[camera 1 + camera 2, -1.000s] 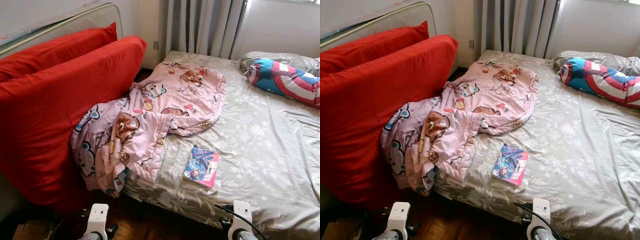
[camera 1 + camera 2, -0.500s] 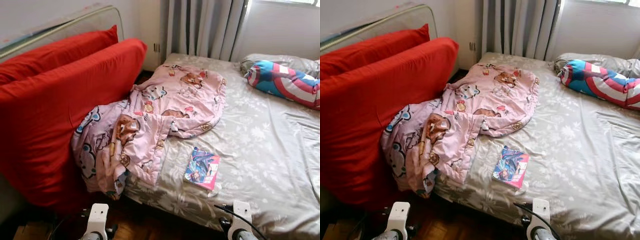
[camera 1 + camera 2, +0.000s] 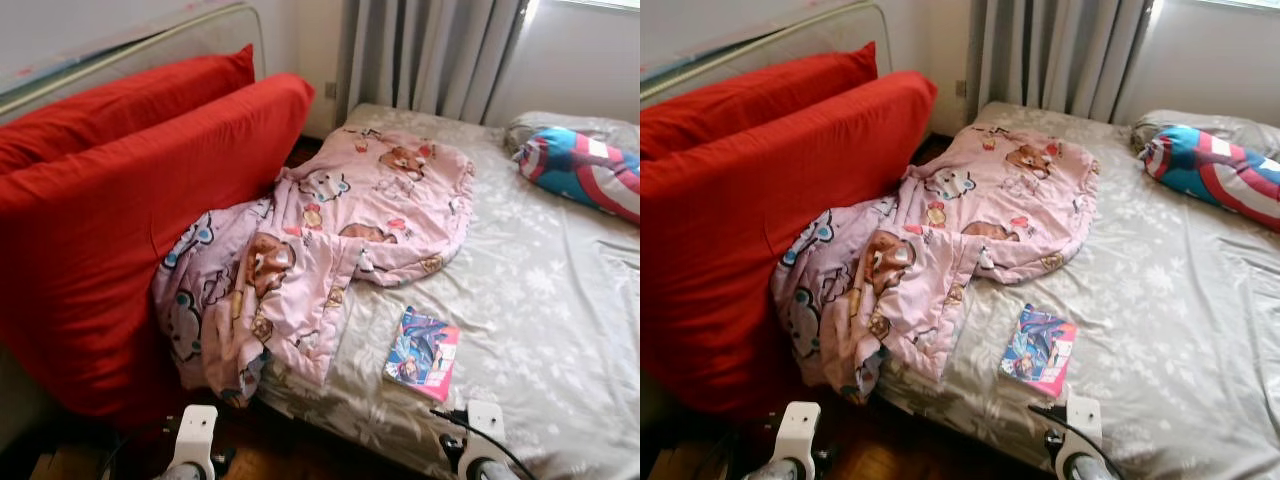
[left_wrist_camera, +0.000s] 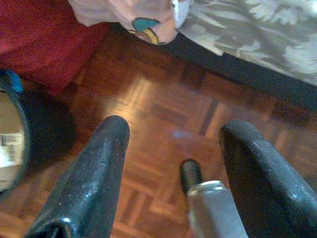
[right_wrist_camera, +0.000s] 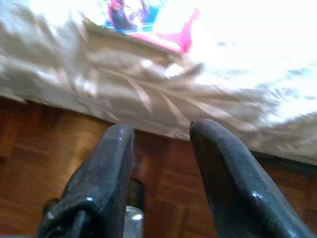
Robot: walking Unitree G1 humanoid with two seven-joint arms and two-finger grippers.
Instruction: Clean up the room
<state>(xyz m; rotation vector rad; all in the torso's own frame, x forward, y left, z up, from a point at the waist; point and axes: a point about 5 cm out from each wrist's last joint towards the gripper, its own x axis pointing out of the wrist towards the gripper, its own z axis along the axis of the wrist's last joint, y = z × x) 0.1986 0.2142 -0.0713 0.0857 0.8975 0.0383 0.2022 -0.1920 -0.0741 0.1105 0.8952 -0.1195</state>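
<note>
Well, blanket (image 3: pixel 330 240): pink cartoon-print, crumpled at the bed's left edge; its 7 o'clock end spills over the mattress side toward the floor, touching the red cushions.
Book (image 3: pixel 423 347): colourful cover, flat on the sheet at about 4 o'clock from the blanket, just beside its lower fold, near the bed's front edge.
Bed (image 3: pixel 560 300): grey floral sheet, running off toward 3 o'clock.
Striped pillow (image 3: pixel 585 172): blue, red and white, at 2 o'clock, well apart from the book.
Red cushions (image 3: pixel 120 220): two, upright, at 9 o'clock, leaning on a padded frame.
Curtains (image 3: pixel 430 55): grey, at 12 o'clock behind the bed.
Head views add: whole bed layout plus both white wrist mounts at 6 o'clock.
Left wrist view adds: parquet floor (image 4: pixel 163 129), the blanket's hanging corner, a dark round object partly seen beside the cushion's base.
Right wrist view adds: the book's edge seen from above the mattress line, sheet overhang.
Left tool (image 4: pixel 173 173): low over the floor, fingers spread wide, holding nothing.
Right tool (image 5: pixel 161 168): low before the bed edge, pointing toward the book, fingers apart, holding nothing.
</note>
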